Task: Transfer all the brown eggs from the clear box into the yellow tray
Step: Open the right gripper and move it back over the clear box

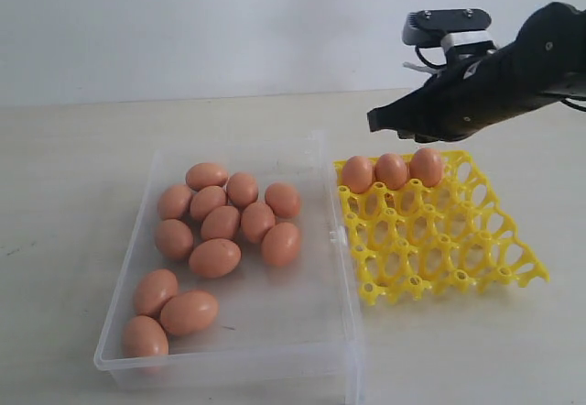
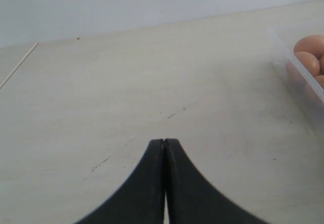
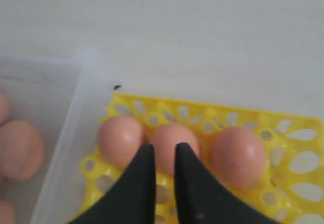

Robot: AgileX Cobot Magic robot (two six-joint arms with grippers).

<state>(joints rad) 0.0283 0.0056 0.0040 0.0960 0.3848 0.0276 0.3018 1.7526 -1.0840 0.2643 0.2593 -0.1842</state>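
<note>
The narrowly parted, empty right jaws should be opened wide before a matte orange-brown oval egg [image 1: 282, 243] is centred between them.

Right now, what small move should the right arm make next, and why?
Probably carry the right gripper across above the clear box: it hangs empty, jaws barely apart, over three eggs in the yellow tray, and many brown eggs lie in the box.

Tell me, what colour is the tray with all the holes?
The tray is bright yellow all over. It shows best in the exterior view.
</note>
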